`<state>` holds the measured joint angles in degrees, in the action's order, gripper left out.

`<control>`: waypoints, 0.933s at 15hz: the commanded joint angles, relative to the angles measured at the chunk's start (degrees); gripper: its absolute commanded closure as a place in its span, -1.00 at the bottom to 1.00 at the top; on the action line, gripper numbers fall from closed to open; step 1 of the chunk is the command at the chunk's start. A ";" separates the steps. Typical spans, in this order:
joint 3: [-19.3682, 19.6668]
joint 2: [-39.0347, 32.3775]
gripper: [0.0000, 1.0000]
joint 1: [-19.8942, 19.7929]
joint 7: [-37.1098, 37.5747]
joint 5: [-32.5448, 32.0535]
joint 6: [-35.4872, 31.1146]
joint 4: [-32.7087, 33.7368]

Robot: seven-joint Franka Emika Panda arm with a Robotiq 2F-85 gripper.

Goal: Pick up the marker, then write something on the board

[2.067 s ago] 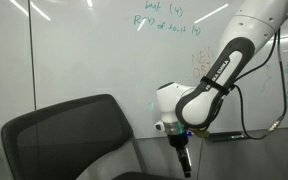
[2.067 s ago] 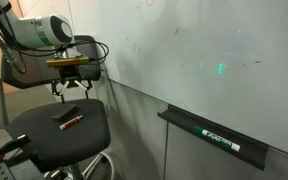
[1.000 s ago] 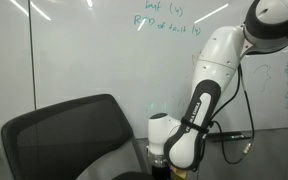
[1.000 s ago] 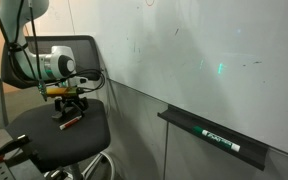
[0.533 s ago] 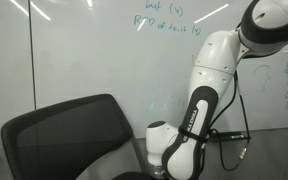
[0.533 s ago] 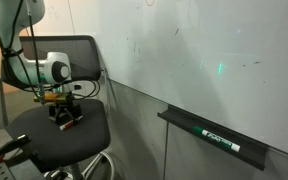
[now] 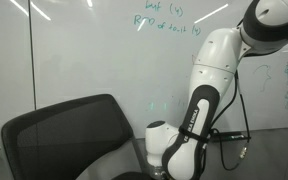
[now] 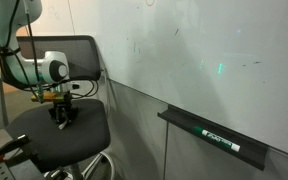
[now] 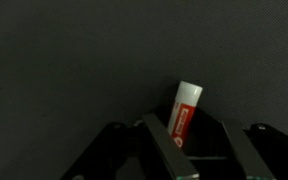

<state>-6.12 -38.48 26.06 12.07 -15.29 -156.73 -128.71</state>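
Observation:
The marker (image 9: 187,105), white with a red label, lies tilted on the black seat of the chair (image 8: 39,140). In the wrist view it sits between the two black fingers of my gripper (image 9: 189,125). The jaws have narrowed around it; one finger (image 9: 159,135) is against it and a dark gap shows on the other side. In an exterior view the gripper (image 8: 64,118) is down on the seat and covers the marker. The board (image 7: 84,60) (image 8: 204,50) is a large white wall behind the arm, with green handwriting (image 7: 169,20) near its top.
The chair's mesh backrest (image 7: 69,130) stands behind the arm in that view. A black ledge (image 8: 214,135) under the board holds a green-and-white marker. The arm's cable (image 7: 229,135) hangs close to the board.
The arm has come down from above the chair to the seat. The fingers have drawn in from wide apart to close around the marker. The marker has not been lifted.

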 commanded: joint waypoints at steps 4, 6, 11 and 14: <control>1.52 2.46 0.95 3.79 1.56 -0.17 0.58 -4.21; 1.77 4.05 0.95 4.73 2.15 -0.52 0.12 -6.32; 2.03 10.28 0.95 8.07 4.90 -1.58 0.85 -13.75; 2.93 15.06 0.95 11.03 7.99 -2.96 2.54 -17.56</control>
<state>-4.88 -30.34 33.61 16.30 -16.31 -156.40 -141.36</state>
